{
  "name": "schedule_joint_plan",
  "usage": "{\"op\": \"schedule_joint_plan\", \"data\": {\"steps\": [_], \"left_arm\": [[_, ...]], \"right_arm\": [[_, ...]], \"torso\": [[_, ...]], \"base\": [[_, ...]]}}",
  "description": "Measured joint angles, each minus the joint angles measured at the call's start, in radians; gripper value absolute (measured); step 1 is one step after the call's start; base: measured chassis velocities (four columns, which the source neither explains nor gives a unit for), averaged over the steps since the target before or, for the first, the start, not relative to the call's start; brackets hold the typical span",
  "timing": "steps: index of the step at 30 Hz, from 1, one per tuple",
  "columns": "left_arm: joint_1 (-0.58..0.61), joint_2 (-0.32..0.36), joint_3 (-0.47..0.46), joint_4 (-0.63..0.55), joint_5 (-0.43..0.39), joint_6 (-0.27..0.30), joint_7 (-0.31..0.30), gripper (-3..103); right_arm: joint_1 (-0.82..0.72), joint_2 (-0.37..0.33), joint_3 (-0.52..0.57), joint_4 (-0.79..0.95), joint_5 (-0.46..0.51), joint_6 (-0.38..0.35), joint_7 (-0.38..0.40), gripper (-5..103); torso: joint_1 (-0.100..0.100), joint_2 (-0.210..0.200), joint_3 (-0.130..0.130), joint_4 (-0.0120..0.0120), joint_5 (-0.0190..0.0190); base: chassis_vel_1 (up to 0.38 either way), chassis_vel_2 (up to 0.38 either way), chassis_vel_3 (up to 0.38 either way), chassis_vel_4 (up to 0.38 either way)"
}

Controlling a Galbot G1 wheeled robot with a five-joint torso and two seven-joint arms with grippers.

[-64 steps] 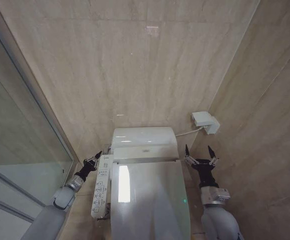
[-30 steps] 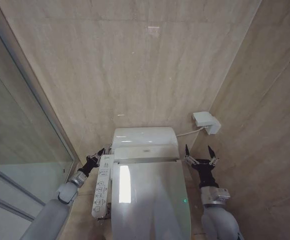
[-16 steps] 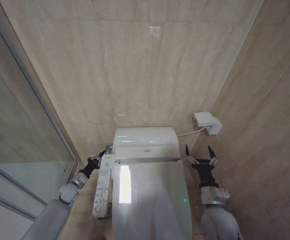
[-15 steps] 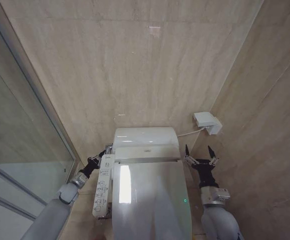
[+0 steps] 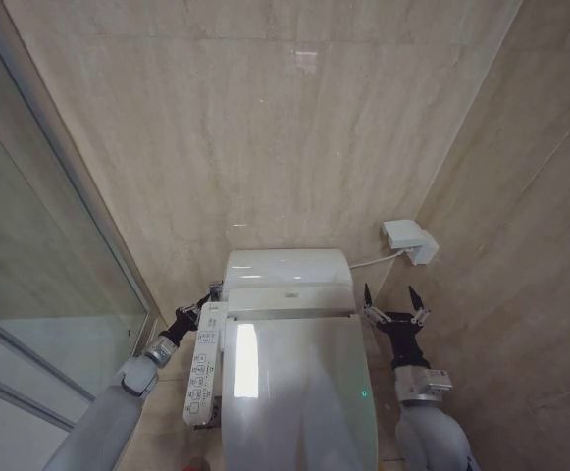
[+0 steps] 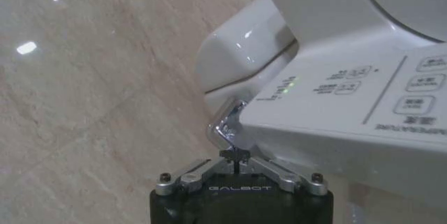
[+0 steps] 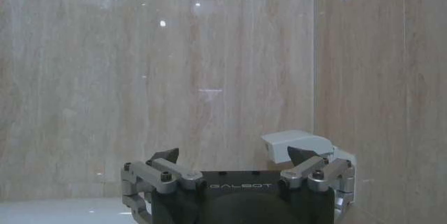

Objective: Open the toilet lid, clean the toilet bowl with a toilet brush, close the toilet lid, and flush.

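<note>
**Toilet with lid shut, one gripper at its flush lever**

Toilet lid (image 5: 299,392) is seen lying flat and closed over the seat, glossy white, running from the centre of the head view down to 6 o'clock. A small green light is lit on it near its right edge. Behind it, toward 12 o'clock, the white tank (image 5: 286,268) is set against a beige tiled wall (image 5: 255,128). A long white control panel (image 5: 204,363) with rows of buttons is fixed along the lid's left side, at about 9 o'clock from the lid.

The left gripper (image 5: 198,310) is held low at the far end of that panel, at about 10 o'clock from the lid's middle. In the left wrist view its fingers (image 6: 236,155) are drawn together to a single point, nothing being held between them, and that point is placed right at a bent chrome lever (image 6: 225,125) tucked under the panel beside the tank; whether it touches the lever cannot be told.

The right gripper (image 5: 390,302) is held about level beside the toilet at about 3 o'clock from the lid, well apart from it, its two fingers spread wide with nothing between them. A white wall box (image 5: 408,239) with a cable is mounted above it, toward 1 o'clock. A glass shower partition (image 5: 39,245) is seen along the left edge.
</note>
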Motion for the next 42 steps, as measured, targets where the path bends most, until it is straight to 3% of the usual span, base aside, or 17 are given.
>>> {"op": "schedule_joint_plan", "data": {"steps": [42], "left_arm": [[-0.04,-0.001,0.021,0.033,-0.017,-0.002,0.003,0]], "right_arm": [[0.0,0.0,0.0,0.0,0.0,0.0,0.0,100]], "torso": [[0.0,0.0,0.0,-0.0002,0.0001]], "base": [[0.0,0.0,0.0,0.0]]}}
